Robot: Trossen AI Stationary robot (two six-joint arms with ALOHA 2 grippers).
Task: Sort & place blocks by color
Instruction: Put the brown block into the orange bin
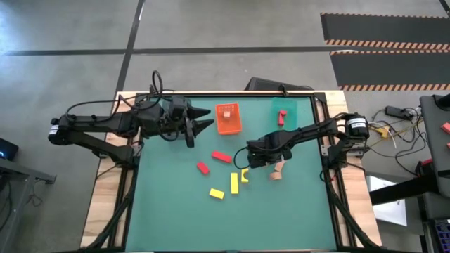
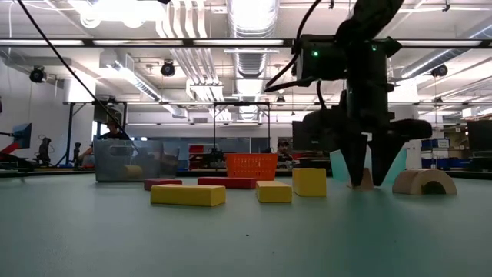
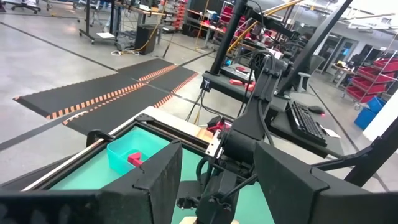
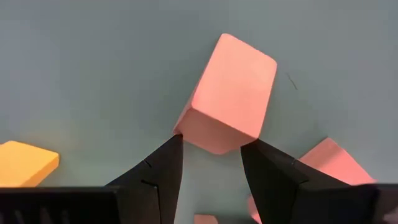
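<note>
A pale pink block point(image 4: 230, 93) lies on the green table. My right gripper point(image 4: 211, 146) points down over it, open, with one finger on either side of the block's near end; in the low view the gripper point(image 2: 370, 181) reaches almost down to the table. A pink arch block point(image 2: 423, 182) lies just beside it. Red blocks point(image 1: 221, 156) and yellow blocks point(image 1: 234, 183) are scattered toward the table's middle. My left gripper point(image 1: 206, 118) hangs open and level above the table's far left, holding nothing. My right gripper comes at the pink block from above, its fingers point(image 4: 163, 167) on either side of the block's near corner point(image 4: 186, 127). I cannot tell whether a fingertip touches it. The block rests on the table.
An orange tray point(image 1: 228, 121) holding a pink block and a teal tray point(image 1: 285, 107) holding a red block stand at the table's far edge. A yellow block point(image 1: 245, 176) lies close to my right gripper. The near third of the table point(image 1: 232, 225) is bare green surface.
</note>
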